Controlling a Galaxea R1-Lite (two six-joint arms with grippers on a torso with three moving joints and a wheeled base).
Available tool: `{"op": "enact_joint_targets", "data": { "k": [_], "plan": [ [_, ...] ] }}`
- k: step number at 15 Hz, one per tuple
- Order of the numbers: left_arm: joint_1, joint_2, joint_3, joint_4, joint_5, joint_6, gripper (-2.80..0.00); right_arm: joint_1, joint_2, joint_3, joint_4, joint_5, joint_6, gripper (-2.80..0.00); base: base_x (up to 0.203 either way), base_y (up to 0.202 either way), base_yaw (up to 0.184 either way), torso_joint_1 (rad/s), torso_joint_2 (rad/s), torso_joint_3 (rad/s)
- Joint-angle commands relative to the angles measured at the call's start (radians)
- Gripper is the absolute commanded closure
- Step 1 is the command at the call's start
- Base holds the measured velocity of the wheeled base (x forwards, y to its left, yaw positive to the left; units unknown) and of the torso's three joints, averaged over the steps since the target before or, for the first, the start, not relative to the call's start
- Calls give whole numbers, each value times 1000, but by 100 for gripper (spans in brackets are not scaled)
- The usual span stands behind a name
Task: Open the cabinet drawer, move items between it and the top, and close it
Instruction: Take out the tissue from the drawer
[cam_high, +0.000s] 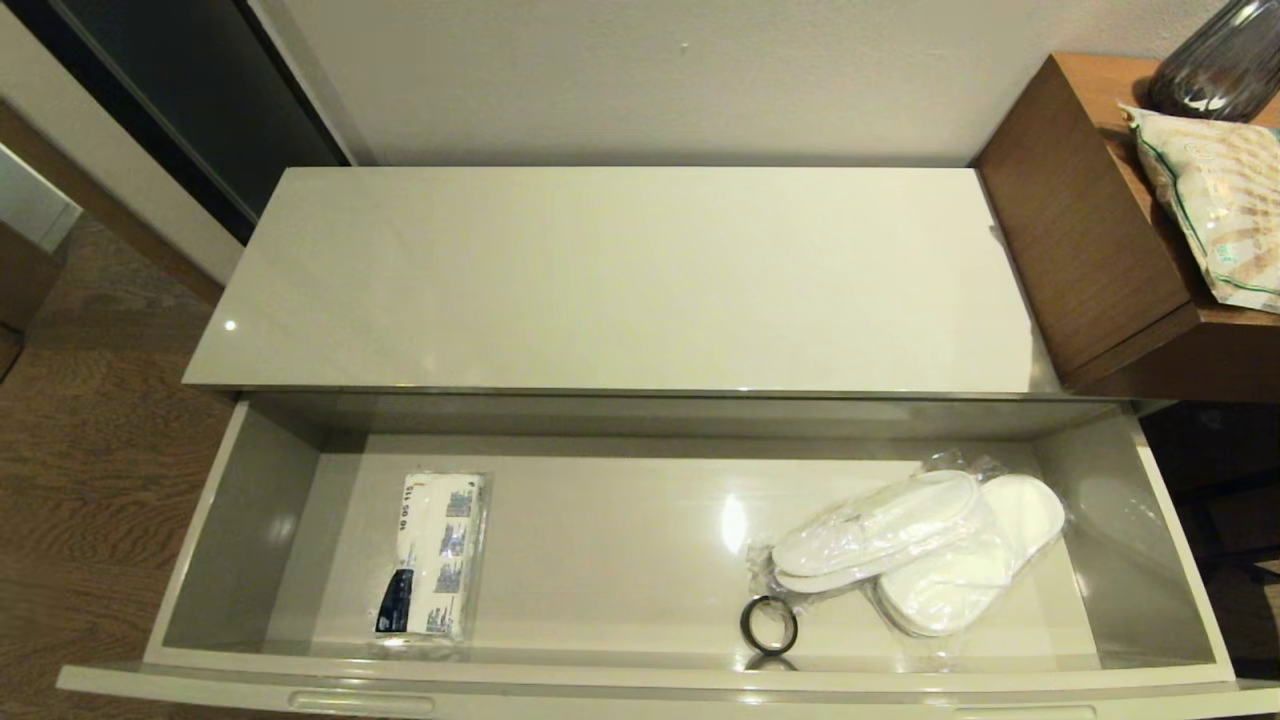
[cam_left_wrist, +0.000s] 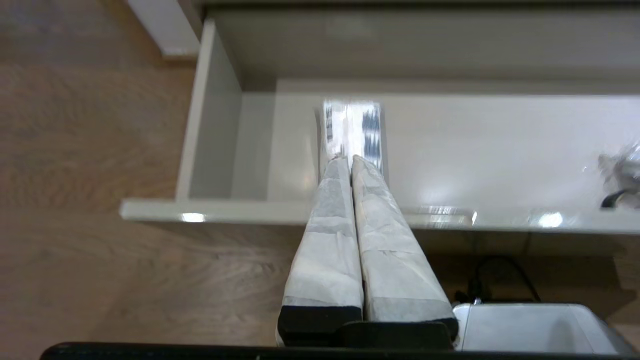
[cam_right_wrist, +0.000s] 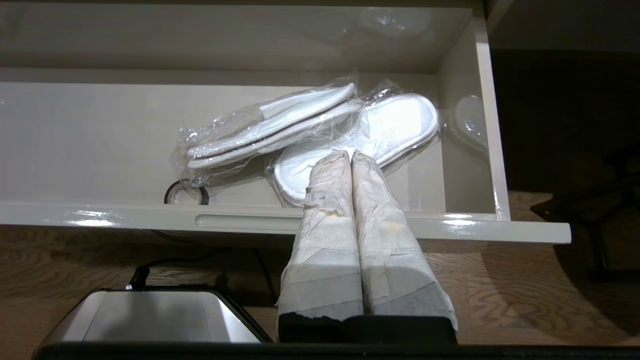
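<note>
Slippers beyond right pincer, inside drawer

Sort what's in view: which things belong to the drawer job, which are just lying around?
Job:
- cabinet drawer, open
- tissue pack, in the drawer's left part
- bagged slippers, in its right part
- cabinet top

Bystanders:
- black ring, in the drawer beside the slippers
- snack bag and dark vase, on the wooden side table

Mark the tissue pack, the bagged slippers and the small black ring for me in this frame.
tissue pack (cam_high: 437, 560), head view, middle of its printed top face.
slippers (cam_high: 915, 550), head view, where the two bagged slippers overlap.
black ring (cam_high: 769, 626), head view, on the band's lower rim.
</note>
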Motion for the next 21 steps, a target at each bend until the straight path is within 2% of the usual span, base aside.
{"op": "enact_joint_targets", "data": {
  "k": [1, 3, 6, 8, 10, 12, 16, 19, 21],
  "plan": [
    [1, 180, -160, 29, -6, -23, 0, 0, 2, 0, 0, 1, -1, 0, 0, 0, 0, 0, 0, 0],
    [1, 431, -356, 78, -16, -60, 0, 0, 2, 0, 0, 1, -1, 0, 0, 0, 0, 0, 0, 0],
    [-16, 779, -622, 239, -63, -85, 0, 0, 2, 0, 0, 1, 0, 0, 0, 0, 0, 0, 0, 0],
    [-60, 946, -685, 300, -111, -97, 0, 0, 2, 0, 0, 1, -1, 0, 0, 0, 0, 0, 0, 0],
    [-119, 1097, -676, 277, -135, -106, 0, 0, 2, 0, 0, 1, 0, 0, 0, 0, 0, 0, 0, 0],
    [-148, 1193, -595, 158, -143, -108, 0, 0, 2, 0, 0, 1, -1, 0, 0, 0, 0, 0, 0, 0],
    [-158, 1344, -431, -74, -53, -117, 0, 0, 2, 0, 0, 1, 0, 0, 0, 0, 0, 0, 0, 0],
    [-159, 1434, -328, -289, -18, -144, 0, 0, 2, 0, 0, 1, -1, 0, 0, 0, 0, 0, 0, 0],
    [-159, 1451, -306, -360, -10, -147, 0, 0, 2, -1, 0, 1, 0, 0, 0, 0, 0, 0, 0, 0]
  ]
}}
